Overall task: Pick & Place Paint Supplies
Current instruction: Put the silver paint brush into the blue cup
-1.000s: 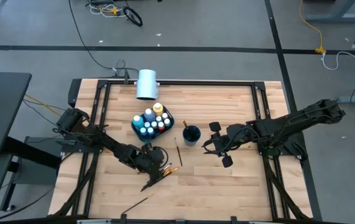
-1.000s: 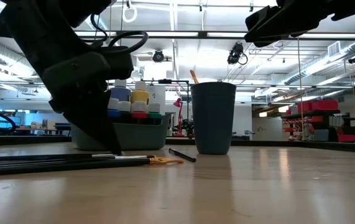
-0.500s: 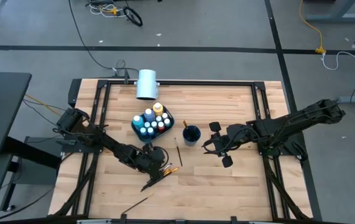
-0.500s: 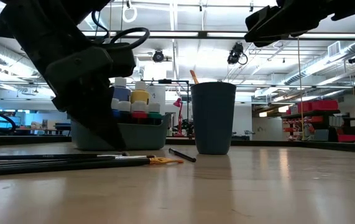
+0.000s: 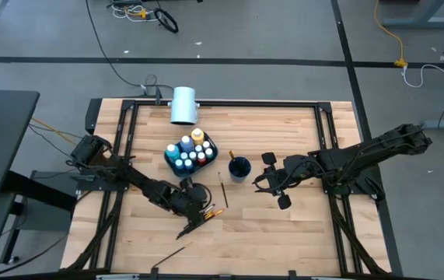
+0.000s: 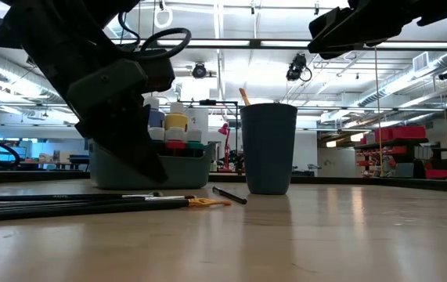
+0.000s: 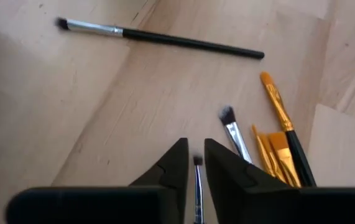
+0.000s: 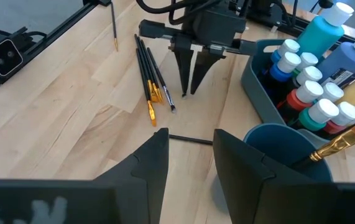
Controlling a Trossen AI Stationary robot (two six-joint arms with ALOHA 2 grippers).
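Left gripper [image 7: 194, 163] lifted over the brush pile, a thin brush [image 7: 197, 186] between its narrow jaws.

We see a wooden table [image 5: 284, 233] framed in black rails, on a grey floor strewn with cables; the low view looks into a hall with ceiling lights. A white cylinder [image 5: 183, 104] lies at the table's 12 o'clock edge. At centre a tray [image 5: 172, 161] holds the paint bottles [image 5: 190, 151], and a dark cup [image 5: 239, 168] with one brush in it stands at the tray's 4 o'clock. One dark brush [image 5: 223, 190] lies just below the cup, another [image 5: 170, 254] near the 6 o'clock edge. The pile of brushes [image 8: 151, 84] lies at the tray's 6 o'clock, just under the left gripper. The right gripper [image 5: 270, 180] hangs at the cup's 3 o'clock, fingers apart, empty.
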